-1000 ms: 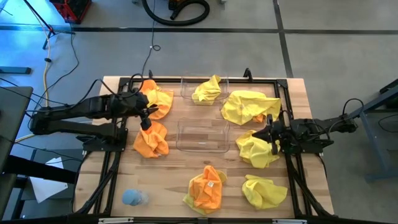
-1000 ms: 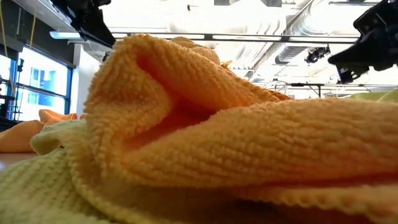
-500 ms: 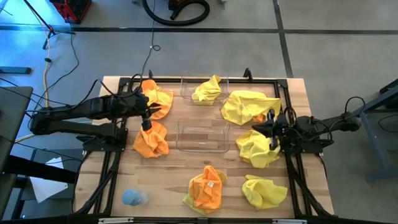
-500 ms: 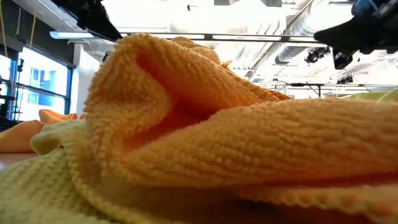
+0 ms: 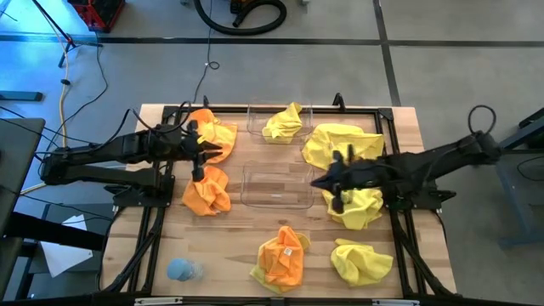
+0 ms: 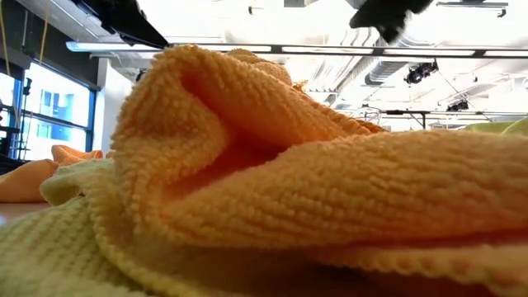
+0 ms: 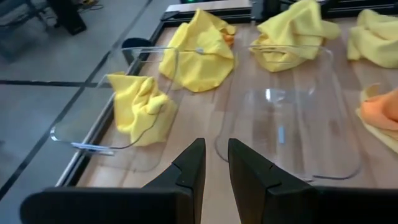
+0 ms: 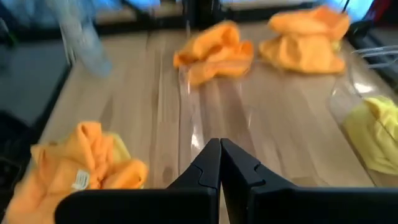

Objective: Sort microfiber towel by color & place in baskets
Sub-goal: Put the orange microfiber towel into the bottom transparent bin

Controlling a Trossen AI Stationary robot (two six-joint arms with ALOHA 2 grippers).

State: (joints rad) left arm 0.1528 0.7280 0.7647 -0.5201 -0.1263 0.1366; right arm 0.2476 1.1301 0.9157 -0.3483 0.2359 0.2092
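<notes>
Several rumpled towels lie about the table. Orange ones sit at the left [image 5: 212, 132], [image 5: 206, 191] and at the near middle [image 5: 280, 255]. Yellow ones lie at the right [image 5: 340, 144], [image 5: 353, 208], [image 5: 361, 262]. One yellow towel [image 5: 285, 121] lies in the far basket [image 5: 255, 115]. The centre basket [image 5: 276, 185] holds nothing. My left gripper [image 5: 200, 155] hovers between the two left orange towels, narrowly open [image 7: 216, 168] and holding nothing. My right gripper [image 5: 321, 182] hangs at the centre basket's right edge, shut [image 8: 219, 152] and holding nothing.
A black metal frame [image 5: 170, 110] runs round the table's edges. A small pale blue lump [image 5: 181, 270] sits at the near left corner. The near orange towel [image 6: 289, 190] fills the low view. Bare wood shows between the centre basket and the near towels.
My right arm has reached toward the table's left, from beside the right-hand yellow towel, passing over it, to the centre basket's right edge. That towel lies where it did.
</notes>
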